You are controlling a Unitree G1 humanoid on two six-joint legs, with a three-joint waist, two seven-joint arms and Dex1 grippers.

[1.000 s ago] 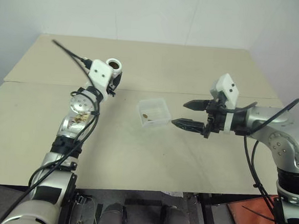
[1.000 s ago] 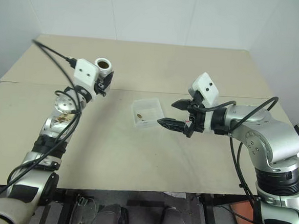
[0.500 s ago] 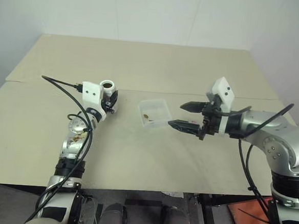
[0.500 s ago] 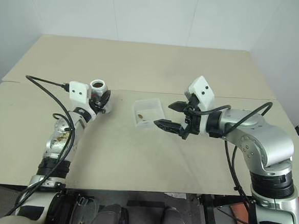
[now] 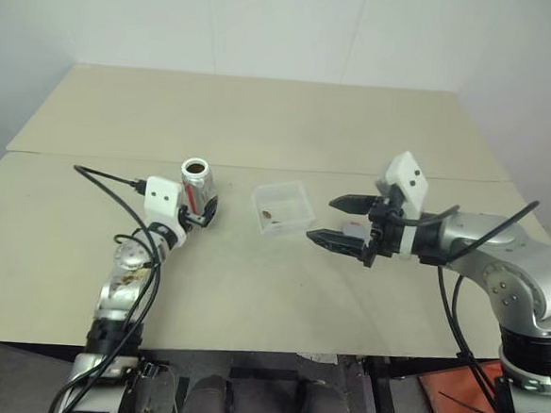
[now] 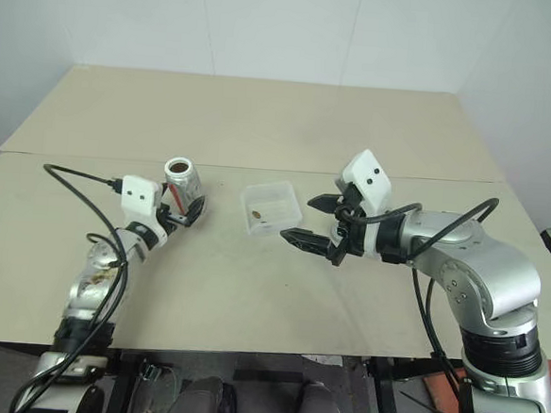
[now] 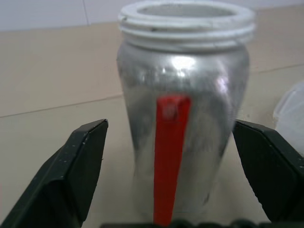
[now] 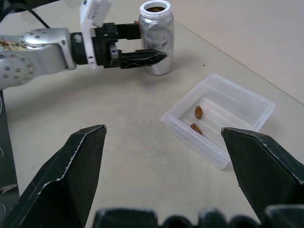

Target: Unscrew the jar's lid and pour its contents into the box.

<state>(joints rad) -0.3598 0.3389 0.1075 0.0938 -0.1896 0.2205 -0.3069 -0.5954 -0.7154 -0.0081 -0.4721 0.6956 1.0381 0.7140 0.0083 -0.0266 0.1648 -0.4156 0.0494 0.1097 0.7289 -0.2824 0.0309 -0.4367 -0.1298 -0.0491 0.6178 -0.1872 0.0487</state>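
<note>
The jar (image 7: 183, 123) stands upright and lidless on the table (image 5: 263, 121), the left gripper (image 7: 183, 156) spread apart around it; two brown bits (image 8: 197, 118) lie in the box (image 8: 247, 102), the right gripper (image 5: 336, 220) gaping wide beside it

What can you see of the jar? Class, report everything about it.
The jar is a small silvery, metallic-looking cylinder with a red vertical stripe and a white threaded neck. Its lid is off and the mouth open. It stands upright on the table, left of the box, between the open fingers of the left gripper, which do not press it.
</note>
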